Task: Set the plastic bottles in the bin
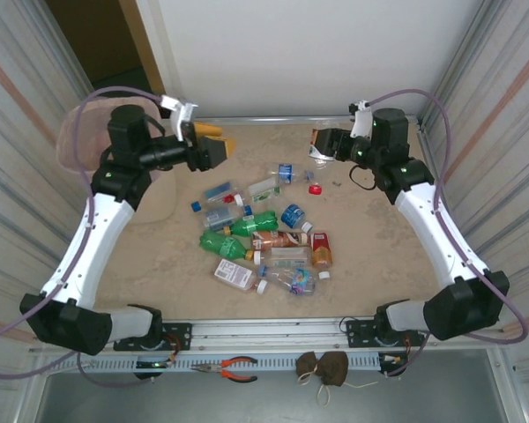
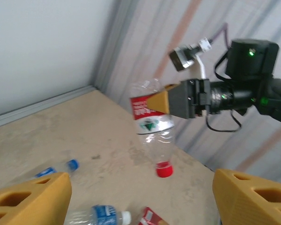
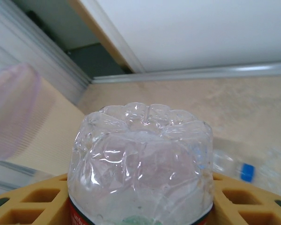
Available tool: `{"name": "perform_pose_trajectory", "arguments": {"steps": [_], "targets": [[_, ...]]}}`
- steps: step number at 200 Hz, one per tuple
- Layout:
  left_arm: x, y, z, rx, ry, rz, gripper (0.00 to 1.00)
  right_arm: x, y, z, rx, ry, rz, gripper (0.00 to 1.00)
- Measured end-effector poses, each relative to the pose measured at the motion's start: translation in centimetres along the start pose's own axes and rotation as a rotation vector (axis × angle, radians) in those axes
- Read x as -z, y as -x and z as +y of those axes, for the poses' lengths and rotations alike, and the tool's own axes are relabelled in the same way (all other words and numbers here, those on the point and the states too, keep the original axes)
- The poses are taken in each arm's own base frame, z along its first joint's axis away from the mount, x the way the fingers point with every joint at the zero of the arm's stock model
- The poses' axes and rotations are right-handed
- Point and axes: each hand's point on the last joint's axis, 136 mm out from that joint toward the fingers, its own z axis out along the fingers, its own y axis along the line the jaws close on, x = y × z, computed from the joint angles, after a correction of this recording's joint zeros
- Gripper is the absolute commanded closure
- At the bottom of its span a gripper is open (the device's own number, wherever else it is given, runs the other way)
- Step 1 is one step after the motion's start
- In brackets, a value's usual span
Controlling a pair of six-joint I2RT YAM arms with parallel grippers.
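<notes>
1. Top external view: the right gripper (image 1: 317, 145) holds a clear bottle (image 1: 318, 157) over the far end of the table (image 1: 159, 256). The pink bin (image 1: 70, 141) stands at the far left, on the other arm's side, so to my eye a hand-over is the step in hand. The open left gripper (image 1: 219, 145) needs to close on the bottle before the right one lets go. The right arm (image 1: 432, 220) runs up the right side, bends at the far end and turns its wrist inward. The left arm (image 1: 93, 229) mirrors it with its elbow high beside the bin. The two grippers face each other, well apart, and the other bottles (image 1: 264, 238) lie heaped mid-table.
2. Left wrist view: the left gripper (image 2: 139, 180) has its fingers spread wide with nothing between them. Ahead, the right gripper (image 2: 154, 103) clamps the clear bottle (image 2: 152, 129) across its red label, base up and neck down. The red cap (image 2: 164, 170) hangs clear of the table. The bare stretch below the label looks the best place to take hold.
3. Right wrist view: the crumpled base of the clear bottle (image 3: 140, 154) bulges up between the fingers of the right gripper (image 3: 140, 201), which pinch it firmly. Such thin plastic probably gives, so a gentle squeeze should do. The bin (image 3: 11, 110) is a pale blur far to the left
</notes>
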Motion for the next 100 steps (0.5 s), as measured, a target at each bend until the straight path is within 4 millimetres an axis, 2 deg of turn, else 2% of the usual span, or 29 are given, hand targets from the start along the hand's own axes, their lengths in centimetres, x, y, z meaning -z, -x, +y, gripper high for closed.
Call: {"name": "perform_pose_trajectory", "arguments": {"steps": [47,100], "targets": [[-4.8,-2.2,-4.1,-0.042,-0.185,0.068,0.18,1.5,1.2,6.9,0.065,0.210,-0.064,0.48],[-8.7,-3.9,-5.6,-0.038,-0.268,0.124,0.17,2.0,0.5,11.0,0.099,0.325,-0.063,0.47]]}}
